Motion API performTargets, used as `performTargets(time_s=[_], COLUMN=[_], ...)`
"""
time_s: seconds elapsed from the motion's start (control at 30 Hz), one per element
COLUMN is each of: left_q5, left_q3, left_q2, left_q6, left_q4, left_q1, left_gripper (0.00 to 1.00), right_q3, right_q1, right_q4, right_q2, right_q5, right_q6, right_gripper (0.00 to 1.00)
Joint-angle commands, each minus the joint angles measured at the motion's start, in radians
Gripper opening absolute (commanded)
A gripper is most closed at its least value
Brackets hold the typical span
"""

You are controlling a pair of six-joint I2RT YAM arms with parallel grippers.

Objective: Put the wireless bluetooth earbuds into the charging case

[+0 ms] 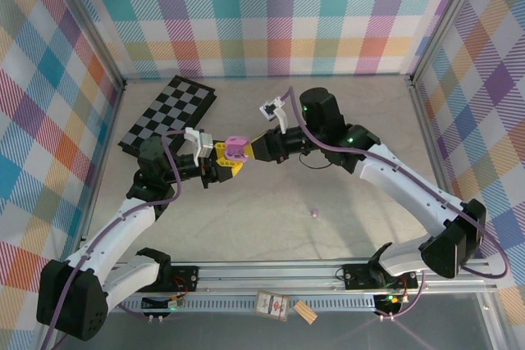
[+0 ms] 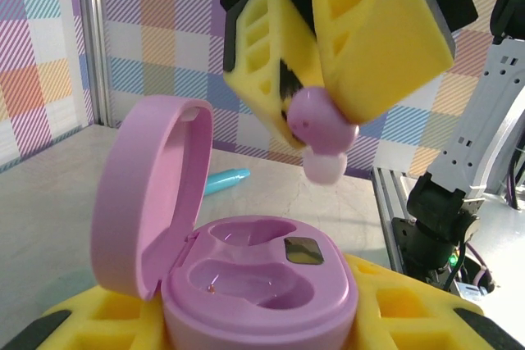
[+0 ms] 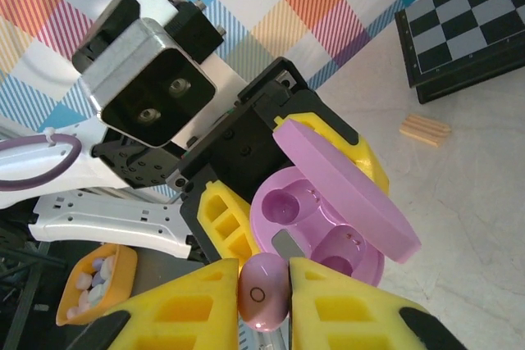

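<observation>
Now the earbud (image 2: 312,120) hangs just above the charging case (image 2: 246,321) rim, apart.

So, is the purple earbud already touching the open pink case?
Apart. In the left wrist view the purple earbud, pinched in the right tool, hangs above the pink case, and bare table shows in the gap between them.

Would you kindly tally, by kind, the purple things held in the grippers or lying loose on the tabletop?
Charging case: 1
Earbuds: 2
Total: 3
</observation>
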Motion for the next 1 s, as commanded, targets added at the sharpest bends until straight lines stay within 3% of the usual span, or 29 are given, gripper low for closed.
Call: performTargets(time_s=[0.0,0.57,0.97], left_q5=[0.038,0.033,0.027], left_q3=[0.029,0.026,0.017], left_q2=[-0.010,-0.008,-0.002], left_q6=[0.022,-0.015,-0.034], left_q4=[0.031,0.081,0.105], left_q1=[-0.010,-0.010,-0.010], left_gripper=[0.27,0.27,0.27], right_q3=[0.035,0.056,0.034], right_q1=[0.007,0.008,0.005], right_q4=[0.023,-0.094,-0.094], right_q2=[0.015,0.069,0.019], right_q5=[-0.016,0.043,0.114], right_q6=[0.005,-0.052,-0.059], right_gripper=[0.19,0.21,0.50])
